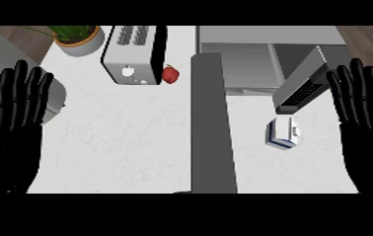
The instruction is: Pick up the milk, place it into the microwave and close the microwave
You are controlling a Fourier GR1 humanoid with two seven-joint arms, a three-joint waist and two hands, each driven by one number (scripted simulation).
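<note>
A small white and blue milk carton (pixel 283 133) lies on the white counter (pixel 131 141) at the right, just below the microwave's keypad panel. The microwave (pixel 247 57) sits at the top right, its grey inside showing and its door swung out toward me. My right hand (pixel 353 99) rests open at the right edge, fingers up, to the right of the carton and apart from it. At the left edge my left hand (pixel 23 101) rests open, fingers up, far from the carton.
A silver toaster (pixel 133 54) stands at the top middle with a red apple-like fruit (pixel 170 74) beside it. A potted plant (pixel 79 38) is at the top left. A tall grey upright panel (pixel 212 126) divides the counter down the middle.
</note>
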